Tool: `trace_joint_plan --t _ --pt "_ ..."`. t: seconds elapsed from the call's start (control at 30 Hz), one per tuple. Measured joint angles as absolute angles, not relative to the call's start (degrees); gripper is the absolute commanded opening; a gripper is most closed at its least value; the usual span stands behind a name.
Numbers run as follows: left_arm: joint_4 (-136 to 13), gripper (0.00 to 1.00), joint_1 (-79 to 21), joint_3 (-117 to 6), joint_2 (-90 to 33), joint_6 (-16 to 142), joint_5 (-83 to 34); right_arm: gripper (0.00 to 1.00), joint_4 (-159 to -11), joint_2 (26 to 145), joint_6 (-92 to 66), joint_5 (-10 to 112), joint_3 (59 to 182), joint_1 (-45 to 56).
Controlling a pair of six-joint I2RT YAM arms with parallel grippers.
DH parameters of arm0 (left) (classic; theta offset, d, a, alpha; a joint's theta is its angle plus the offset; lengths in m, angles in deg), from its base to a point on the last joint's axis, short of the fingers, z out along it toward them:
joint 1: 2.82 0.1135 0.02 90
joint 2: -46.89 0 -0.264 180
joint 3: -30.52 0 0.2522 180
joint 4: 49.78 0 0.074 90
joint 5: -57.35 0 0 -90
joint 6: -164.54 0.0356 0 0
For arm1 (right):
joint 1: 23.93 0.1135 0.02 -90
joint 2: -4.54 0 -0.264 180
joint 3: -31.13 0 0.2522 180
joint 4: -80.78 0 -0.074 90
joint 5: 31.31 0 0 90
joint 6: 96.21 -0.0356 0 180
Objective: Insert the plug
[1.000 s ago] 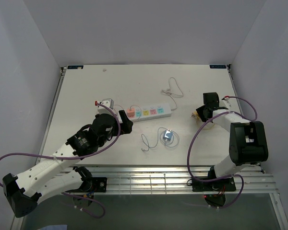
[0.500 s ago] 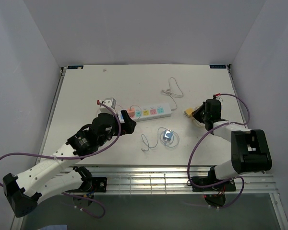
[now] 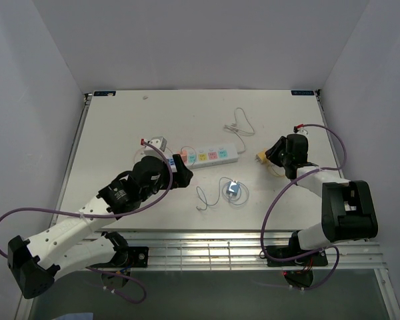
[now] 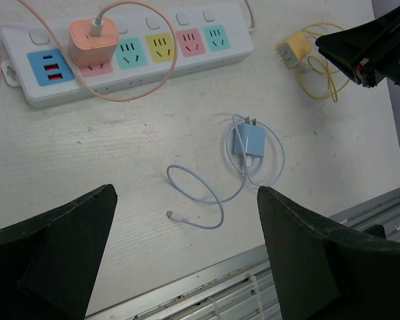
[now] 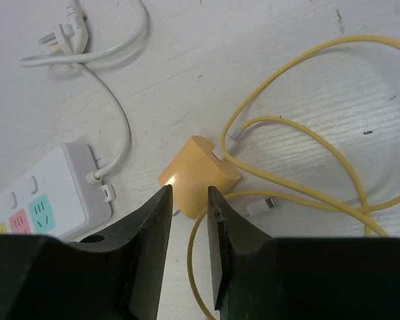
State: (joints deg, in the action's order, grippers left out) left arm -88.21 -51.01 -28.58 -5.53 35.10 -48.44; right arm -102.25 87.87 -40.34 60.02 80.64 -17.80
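A yellow plug (image 3: 261, 157) with a coiled yellow cable (image 5: 307, 133) lies on the white table right of the white power strip (image 3: 210, 156). In the right wrist view the plug (image 5: 200, 177) sits just beyond and under my right gripper (image 5: 190, 200), whose jaws stand a narrow gap apart and hold nothing. A blue plug (image 4: 247, 141) with its looped cable lies in front of the strip (image 4: 130, 50). My left gripper (image 4: 187, 267) is wide open and empty above the table, near that cable. A pink plug (image 4: 93, 41) sits in the strip.
The strip's own white cord and plug (image 3: 239, 123) lie behind it, and show in the right wrist view (image 5: 63, 37). A small white box (image 3: 156, 143) is mounted on my left wrist. A metal rail (image 3: 240, 243) runs along the table's near edge.
My right gripper has shifted and turned, and the yellow plug, before under its tips, now lies uncovered just left of them. My left arm has moved a little to the right.
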Motion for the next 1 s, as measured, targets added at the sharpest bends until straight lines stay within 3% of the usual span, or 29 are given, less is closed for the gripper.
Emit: trace_joint_plan --t 0.07,0.1,0.37,0.77,0.87,0.97,1.0 --pt "-87.86 0.98 -51.01 -28.58 -5.84 35.10 -48.26 0.60 -101.51 87.74 -39.90 61.35 81.23 -17.80" --pt "-87.75 0.98 -51.01 -28.58 -5.92 35.10 -48.24 0.64 -101.42 87.67 -39.13 61.79 81.30 -17.80" --pt "-86.94 0.98 -51.01 -28.58 -7.02 35.14 -48.09 0.80 -92.70 89.90 -39.33 68.30 87.77 -15.87" --pt "-86.85 0.98 -51.01 -28.58 -7.32 35.88 -48.28 0.80 -71.96 106.01 -48.73 83.95 106.61 -8.62" --pt "-86.87 0.98 -51.01 -28.58 -7.26 35.97 -48.33 0.72 -68.24 107.76 -50.59 86.09 107.90 -6.74" --pt "-86.96 0.98 -51.01 -28.58 -7.08 35.97 -48.52 0.53 -66.73 107.89 -51.88 86.86 107.90 -5.88" --pt "-87.00 0.98 -51.01 -28.58 -7.02 35.97 -48.59 0.41 -66.54 107.89 -52.34 87.05 107.90 -5.86"
